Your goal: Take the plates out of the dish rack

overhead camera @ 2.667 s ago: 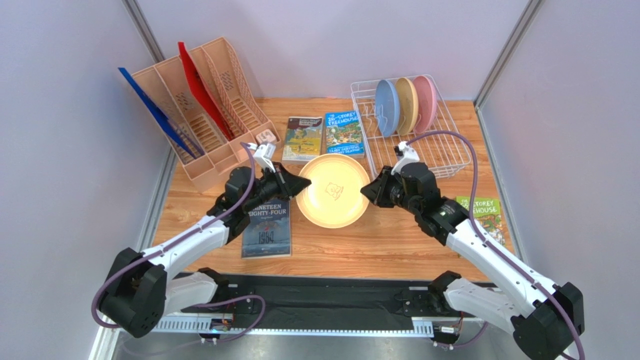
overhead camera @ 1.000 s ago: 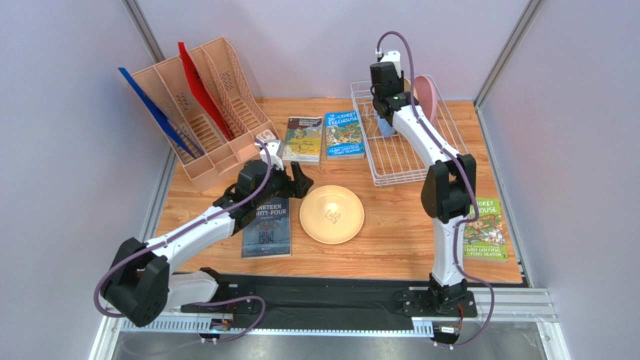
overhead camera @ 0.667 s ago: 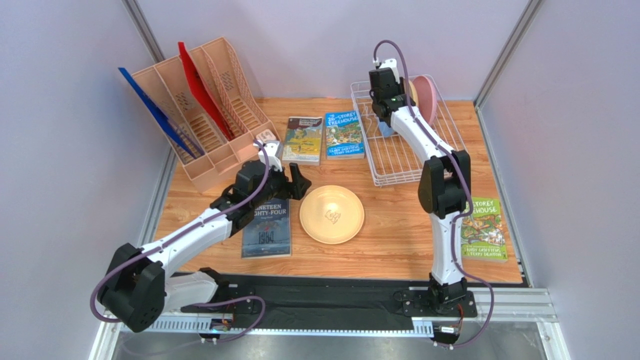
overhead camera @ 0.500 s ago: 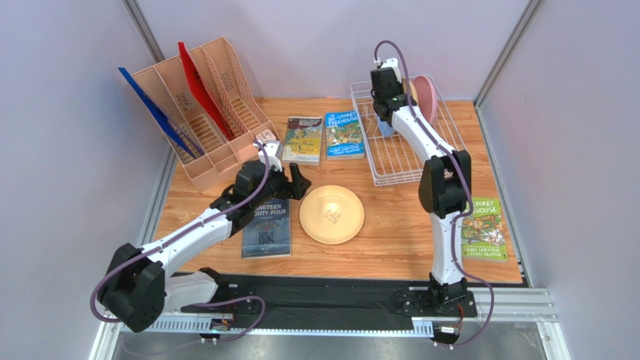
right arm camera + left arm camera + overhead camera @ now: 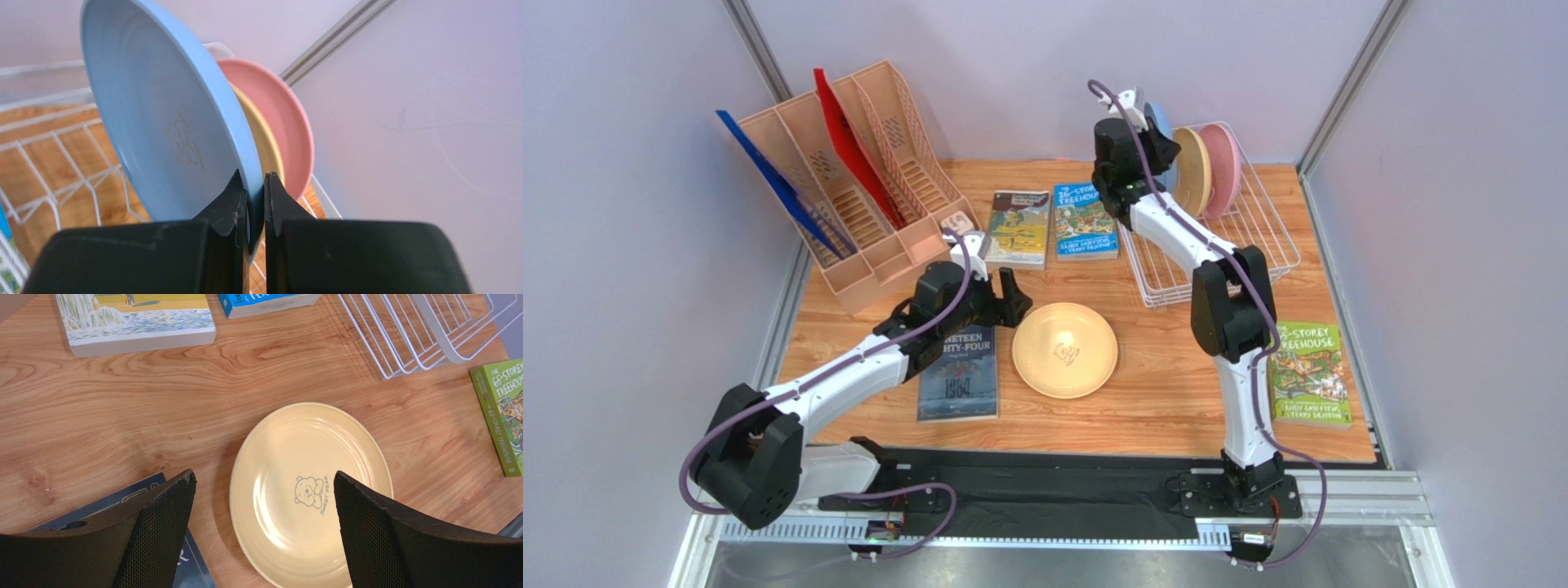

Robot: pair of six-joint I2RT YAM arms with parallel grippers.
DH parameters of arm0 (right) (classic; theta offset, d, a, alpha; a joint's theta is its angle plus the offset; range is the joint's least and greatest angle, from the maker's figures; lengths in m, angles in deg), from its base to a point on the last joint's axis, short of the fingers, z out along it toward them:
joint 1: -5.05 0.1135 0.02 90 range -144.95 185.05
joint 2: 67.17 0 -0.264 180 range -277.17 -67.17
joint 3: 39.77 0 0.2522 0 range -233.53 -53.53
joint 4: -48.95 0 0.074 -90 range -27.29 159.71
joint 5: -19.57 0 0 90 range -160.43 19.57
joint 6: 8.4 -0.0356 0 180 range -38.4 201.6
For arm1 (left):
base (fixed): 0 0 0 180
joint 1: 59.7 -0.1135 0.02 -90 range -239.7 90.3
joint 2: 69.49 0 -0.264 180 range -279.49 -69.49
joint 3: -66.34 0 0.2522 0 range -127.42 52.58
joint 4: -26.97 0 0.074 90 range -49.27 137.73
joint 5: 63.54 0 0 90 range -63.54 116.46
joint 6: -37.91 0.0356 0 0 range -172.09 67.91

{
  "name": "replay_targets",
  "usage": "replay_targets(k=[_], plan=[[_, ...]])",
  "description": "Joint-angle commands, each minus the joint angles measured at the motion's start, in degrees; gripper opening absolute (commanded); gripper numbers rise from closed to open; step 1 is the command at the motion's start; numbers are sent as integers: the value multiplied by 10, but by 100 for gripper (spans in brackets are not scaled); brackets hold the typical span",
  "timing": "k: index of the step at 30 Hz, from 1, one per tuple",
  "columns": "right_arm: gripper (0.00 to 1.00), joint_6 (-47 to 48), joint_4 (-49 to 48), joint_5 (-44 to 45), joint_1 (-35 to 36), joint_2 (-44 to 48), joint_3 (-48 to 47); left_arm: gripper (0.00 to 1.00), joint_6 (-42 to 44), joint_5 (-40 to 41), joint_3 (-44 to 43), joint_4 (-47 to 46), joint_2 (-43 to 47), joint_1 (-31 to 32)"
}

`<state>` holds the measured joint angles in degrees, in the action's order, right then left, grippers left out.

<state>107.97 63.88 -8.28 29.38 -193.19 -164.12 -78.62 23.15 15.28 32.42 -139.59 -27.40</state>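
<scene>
**Blue plate is on its way out of the rack**

Right wrist view: The right gripper (image 5: pixel 256 202) is pinched tight on the rim of the blue plate (image 5: pixel 166 122). The plate stands on its edge. Close behind it are a tan plate (image 5: pixel 265 144) and a pink plate (image 5: pixel 291 131), both in the white dish rack (image 5: pixel 55 184). I cannot tell if the blue plate's low edge is free of the wires.

Top view: The blue plate is held up at the left end of the rack, a bit apart from the other two. A yellow plate (image 5: pixel 1065 350) lies flat on the table (image 5: pixel 1161 398), well apart from the rack. So I think one plate is done, the blue one is being taken now, and two wait.

Left wrist view: The left gripper (image 5: pixel 264 484) hangs over the yellow plate. Its fingers are wide apart and hold nothing.

Next, I think the blue plate must go up until it is clear of the wires. Then it must go over to the table, tip flat and be set down. The pinch is only on a thin rim, so the move should be slow.
</scene>
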Motion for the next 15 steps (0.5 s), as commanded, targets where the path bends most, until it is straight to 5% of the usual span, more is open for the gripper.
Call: replay_targets(k=[1,3,6,7,11,15], plan=[[0,255,-408,135,0,21,61,88,8,10,-25,1,11,4],[0,312,-535,137,5,35,87,88,11,14,-24,6,18,4],[0,304,-516,146,20,91,142,89,12,13,-28,9,28,4],[0,212,-470,149,28,142,156,89,11,11,-31,10,30,4],[0,-230,81,31,34,274,187,89,11,-4,-44,16,35,4],[0,-267,154,-70,41,341,215,89,6,-8,-46,13,38,4]])
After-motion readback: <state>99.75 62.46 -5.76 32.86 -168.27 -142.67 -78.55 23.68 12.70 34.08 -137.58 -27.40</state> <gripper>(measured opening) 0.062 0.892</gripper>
